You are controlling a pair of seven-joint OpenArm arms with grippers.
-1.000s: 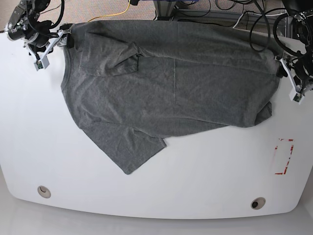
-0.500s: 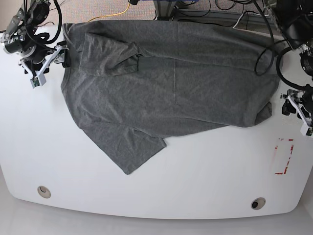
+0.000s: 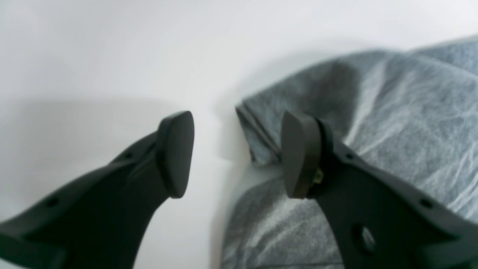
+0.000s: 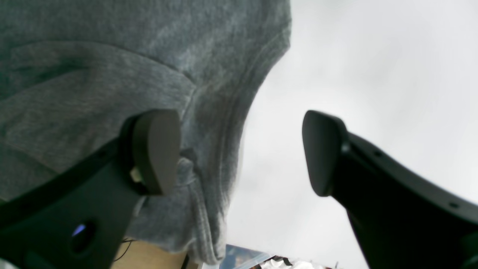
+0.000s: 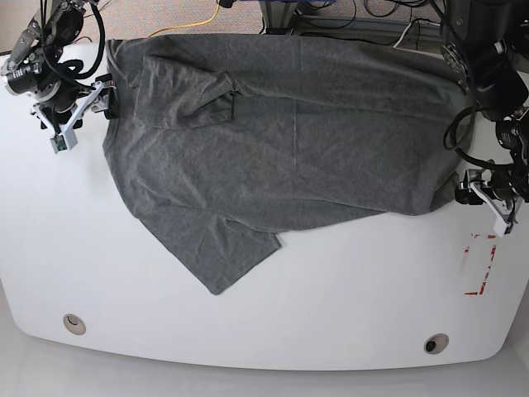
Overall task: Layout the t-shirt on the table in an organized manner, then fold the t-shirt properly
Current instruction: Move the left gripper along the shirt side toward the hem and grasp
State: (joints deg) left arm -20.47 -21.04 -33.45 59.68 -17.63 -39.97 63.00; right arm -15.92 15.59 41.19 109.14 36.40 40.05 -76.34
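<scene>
The grey t-shirt (image 5: 281, 141) lies spread over the far half of the white table (image 5: 331, 314), its far edge hanging over the back rim. One sleeve (image 5: 219, 252) points toward the near side and another is folded onto the chest at the upper left. My left gripper (image 5: 484, 203) stands open at the shirt's bunched right corner. In the left wrist view that folded corner (image 3: 261, 142) sits partly between the left gripper's (image 3: 237, 155) fingers. My right gripper (image 5: 83, 112) is open at the shirt's left edge, and the hem (image 4: 231, 123) runs between the right gripper's (image 4: 239, 151) fingers.
A red tape rectangle (image 5: 480, 265) marks the table near the right edge, just below the left gripper. Two round grommet holes (image 5: 74, 322) (image 5: 436, 342) sit near the front edge. Cables and frame parts (image 5: 372, 16) crowd the space behind the table.
My left gripper has travelled from the shirt's far right corner toward the near side, down to the bunched corner. My right gripper has shifted slightly left and nearer. The shirt has stayed put.
</scene>
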